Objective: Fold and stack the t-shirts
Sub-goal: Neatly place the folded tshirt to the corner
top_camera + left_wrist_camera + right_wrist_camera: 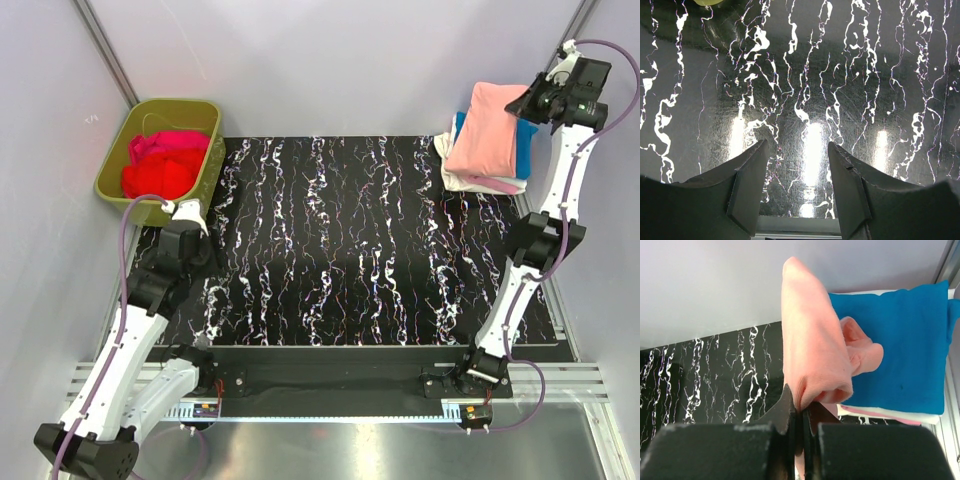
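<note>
Two tools were in view, and you had them in very different states. Your left tool (797, 145) stood with its jaws apart and nothing between them, hovering over the bare black marbled surface (805, 75). Your right tool (801, 407) was clamped tight on a folded edge of the salmon-pink tee (812, 350). It pinched the cloth right at the fingertips, so the tee rose away from the tool in a thick, soft roll.

That fabric looked light and limp. I judge it would sag and unroll wherever you left it unsupported, though a firm pinch should not let it slip. A hold on a folded edge through all the layers, as you had, seems the sensible place, rather than one loose layer.

Just beyond the right tool, under the salmon-pink tee, lay the stack. A bright blue tee (910, 350) was uppermost, with a cream tee (462, 182) and the edge of a pink tee (505, 187) showing below it. From overhead the salmon-pink tee draped across this stack, touching it.

Beyond the left tool, close beside it, stood the olive-green tub (110, 170). It held a red tee (160, 178) and a magenta tee (172, 143), both crumpled and unfolded. Whether more lay underneath I could not tell.
</note>
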Robot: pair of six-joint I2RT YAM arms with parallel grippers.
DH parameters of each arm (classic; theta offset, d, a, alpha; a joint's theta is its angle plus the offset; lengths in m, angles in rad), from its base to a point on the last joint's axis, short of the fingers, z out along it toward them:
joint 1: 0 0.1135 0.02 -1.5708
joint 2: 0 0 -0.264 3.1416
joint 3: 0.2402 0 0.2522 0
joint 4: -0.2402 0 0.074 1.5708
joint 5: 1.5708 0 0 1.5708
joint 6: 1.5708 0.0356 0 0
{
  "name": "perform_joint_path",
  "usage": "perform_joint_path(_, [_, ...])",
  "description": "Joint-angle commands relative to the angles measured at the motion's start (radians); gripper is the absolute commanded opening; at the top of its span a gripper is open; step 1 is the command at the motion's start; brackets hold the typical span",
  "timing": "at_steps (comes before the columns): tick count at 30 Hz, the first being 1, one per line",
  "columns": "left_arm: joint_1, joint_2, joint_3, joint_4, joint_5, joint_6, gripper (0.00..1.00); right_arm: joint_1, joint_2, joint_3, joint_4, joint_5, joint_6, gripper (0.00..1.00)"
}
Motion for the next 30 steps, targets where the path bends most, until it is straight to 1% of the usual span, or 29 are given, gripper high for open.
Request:
perform_joint_path(1, [0.005, 0.007, 0.001, 0.038, -0.007, 0.006, 0.56, -0.017, 0.056, 0.075, 0.085, -0.070, 0.016, 0.00])
perform_joint_path(5, [0.005, 0.004, 0.001, 0.035, -0.018, 0.004, 0.56, -0.020, 0.088, 0.062, 0.149, -0.058, 0.007, 0.00])
perform_joint_path(12, [0.005, 0.013, 0.003, 0.034, -0.026, 0.000, 0.55, -0.025, 0.126, 0.056, 0.350, -0.009, 0.004, 0.00])
perform_joint_path(17, [0.005, 0.013, 0.003, 0.031, -0.033, 0.000, 0.55, -0.028, 0.146, 0.040, 0.479, -0.028, 0.000, 0.00])
perform_joint_path(19, [0.005, 0.014, 0.001, 0.031, -0.033, -0.002, 0.55, -0.034, 0.160, 0.034, 0.534, -0.049, 0.009, 0.00])
perform_joint_path(23, [0.005, 0.020, 0.003, 0.029, -0.033, 0.000, 0.55, -0.072, 0.221, -0.007, 0.634, -0.168, 0.064, 0.00])
perform_joint_path(30, [0.005, 0.031, 0.003, 0.029, -0.033, -0.002, 0.55, -0.120, 0.327, -0.053, 0.708, -0.204, 0.082, 0.00])
